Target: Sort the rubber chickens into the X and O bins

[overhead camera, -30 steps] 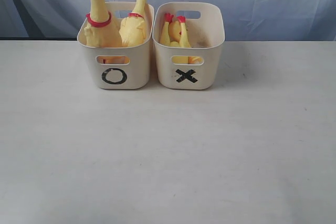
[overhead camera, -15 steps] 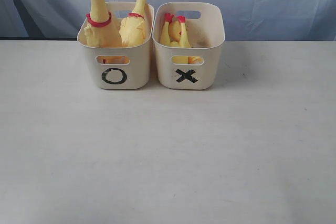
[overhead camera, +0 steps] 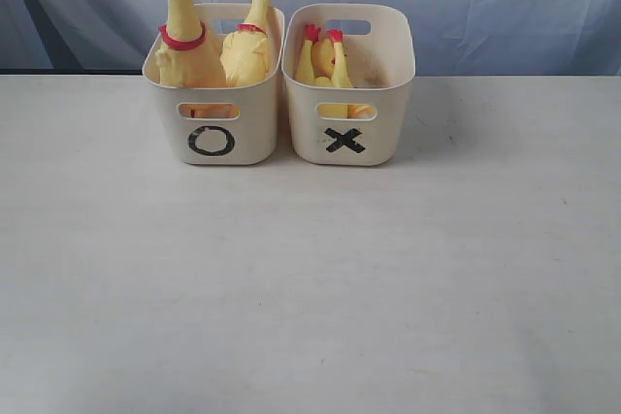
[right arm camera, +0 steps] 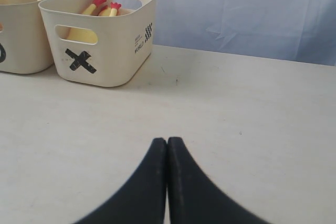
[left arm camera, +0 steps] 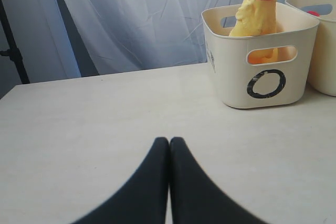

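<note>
Two cream bins stand side by side at the back of the table. The O bin point(overhead camera: 215, 138) on the left holds two large yellow rubber chickens, one point(overhead camera: 184, 41) at its left and one point(overhead camera: 252, 41) at its right, necks sticking up. The X bin point(overhead camera: 388, 133) holds a smaller chicken point(overhead camera: 325, 60) with its red feet up. No arm shows in the exterior view. My left gripper point(left arm camera: 169, 141) is shut and empty, well short of the O bin point(left arm camera: 231, 77). My right gripper point(right arm camera: 167, 140) is shut and empty, away from the X bin point(right arm camera: 118, 59).
A pale blue cloth backdrop point(overhead camera: 485, 7) hangs behind the bins. The white tabletop point(overhead camera: 310, 288) stretches in front of them. A dark stand point(left arm camera: 8, 51) is at the table's far side in the left wrist view.
</note>
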